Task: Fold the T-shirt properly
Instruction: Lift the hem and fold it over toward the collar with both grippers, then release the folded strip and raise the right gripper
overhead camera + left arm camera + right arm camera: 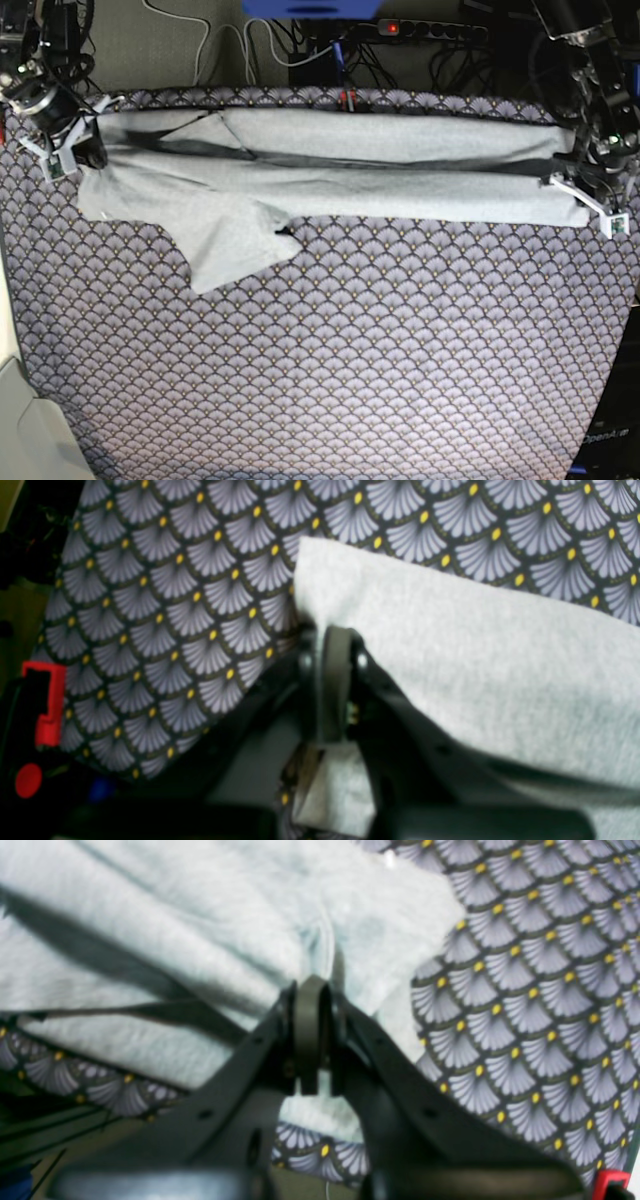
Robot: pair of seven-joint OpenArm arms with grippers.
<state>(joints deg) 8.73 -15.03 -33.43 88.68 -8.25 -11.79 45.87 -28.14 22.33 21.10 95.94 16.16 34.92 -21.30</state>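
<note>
With the T-shirt [330,165] stretched across the far edge of the desk [330,380], the left hand [585,195] and right hand [70,150] each clamped on an end, both should let go as it is laid down, the left first.

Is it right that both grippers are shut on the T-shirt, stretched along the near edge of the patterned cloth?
Not quite. The left gripper and right gripper are shut on the T-shirt, but the base view shows it stretched along the far edge of the patterned cloth.

1 T-shirt [330,170], 1 patterned cloth [330,370], 2 end effectors.
</note>
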